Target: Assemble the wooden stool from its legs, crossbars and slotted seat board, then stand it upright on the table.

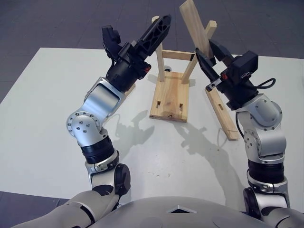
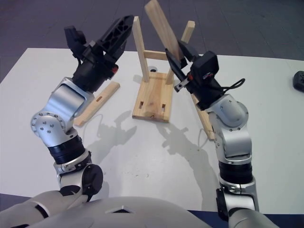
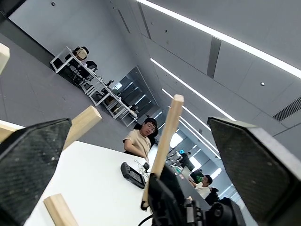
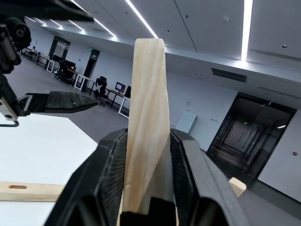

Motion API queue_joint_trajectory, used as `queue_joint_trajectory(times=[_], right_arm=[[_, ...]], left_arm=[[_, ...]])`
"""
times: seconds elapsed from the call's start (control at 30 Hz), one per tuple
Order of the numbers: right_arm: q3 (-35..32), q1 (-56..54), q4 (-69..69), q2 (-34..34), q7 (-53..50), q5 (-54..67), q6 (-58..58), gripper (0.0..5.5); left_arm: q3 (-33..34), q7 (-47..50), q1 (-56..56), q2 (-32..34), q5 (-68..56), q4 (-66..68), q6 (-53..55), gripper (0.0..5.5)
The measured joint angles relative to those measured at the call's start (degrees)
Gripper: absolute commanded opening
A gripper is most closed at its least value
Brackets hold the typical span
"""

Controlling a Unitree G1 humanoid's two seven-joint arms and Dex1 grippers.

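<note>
Your right gripper (image 1: 205,50) clamps a wooden crossbar (image 1: 192,23), raised and tilted near the seat board (image 1: 171,97) on the table (image 1: 47,95). Your left gripper (image 1: 161,23) gapes wide and empty; the right eye view shows a slotted bar (image 2: 97,103) lying beneath that arm.

A white tabletop (image 1: 57,118) stands on dark grey floor (image 1: 71,23); a small black device (image 2: 298,79) lies on it far to the right
</note>
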Motion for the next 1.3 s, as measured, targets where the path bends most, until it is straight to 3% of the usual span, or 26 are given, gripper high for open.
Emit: queue_joint_trajectory(times=[0.17,1.17,1.3], right_arm=[[3.06,1.16,-1.67,1.22,1.12,0.79,0.58,1.31],[4.45,3.26,-2.08,2.17,2.49,1.14,2.28,1.31],[4.52,3.26,-2.14,2.22,2.64,1.25,2.27,1.31]], left_arm=[[-4.17,2.61,0.03,0.0,-3.22,0.4,-1.36,5.4],[-11.29,1.7,0.7,7.33,-1.17,2.29,-7.96,0.61],[-11.62,1.59,0.84,7.58,-0.25,2.36,-8.51,0.52]])
